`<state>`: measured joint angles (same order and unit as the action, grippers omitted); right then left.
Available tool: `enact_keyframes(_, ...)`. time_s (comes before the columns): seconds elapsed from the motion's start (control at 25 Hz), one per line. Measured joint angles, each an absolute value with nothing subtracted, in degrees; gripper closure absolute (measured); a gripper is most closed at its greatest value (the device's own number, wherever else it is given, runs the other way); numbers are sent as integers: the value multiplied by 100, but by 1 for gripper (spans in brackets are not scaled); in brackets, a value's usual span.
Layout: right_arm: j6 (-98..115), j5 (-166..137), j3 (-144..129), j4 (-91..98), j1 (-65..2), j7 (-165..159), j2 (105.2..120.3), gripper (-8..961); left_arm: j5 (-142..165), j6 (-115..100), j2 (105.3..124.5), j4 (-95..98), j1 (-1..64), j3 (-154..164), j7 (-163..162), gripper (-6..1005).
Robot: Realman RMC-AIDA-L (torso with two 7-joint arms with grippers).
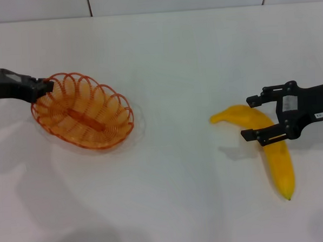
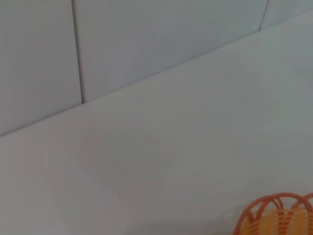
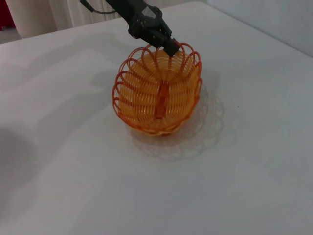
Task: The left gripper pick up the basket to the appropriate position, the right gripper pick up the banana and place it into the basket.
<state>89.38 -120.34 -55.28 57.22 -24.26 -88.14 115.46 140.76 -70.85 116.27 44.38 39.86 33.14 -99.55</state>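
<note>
The orange wire basket (image 1: 82,111) is at the left of the white table. My left gripper (image 1: 47,86) is shut on its far-left rim and holds it tilted, slightly off the table, with a shadow beneath it. The right wrist view shows the basket (image 3: 157,95) with that gripper (image 3: 168,46) on its rim. A bit of rim shows in the left wrist view (image 2: 274,215). The yellow banana (image 1: 280,163) lies on the table at the right. My right gripper (image 1: 248,117) is open, its fingers hovering above the banana's upper part.
The white table (image 1: 176,196) spans the whole view, with bare surface between basket and banana. A tiled wall (image 1: 90,4) runs along the table's far edge.
</note>
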Motion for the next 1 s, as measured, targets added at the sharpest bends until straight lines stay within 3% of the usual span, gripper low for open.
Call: enact_keyframes(1.0,8939,-12121,-5590,5614,-2508,-8810,11561,91,12360,-6644,11628,3412,3759,3278,-9205,915)
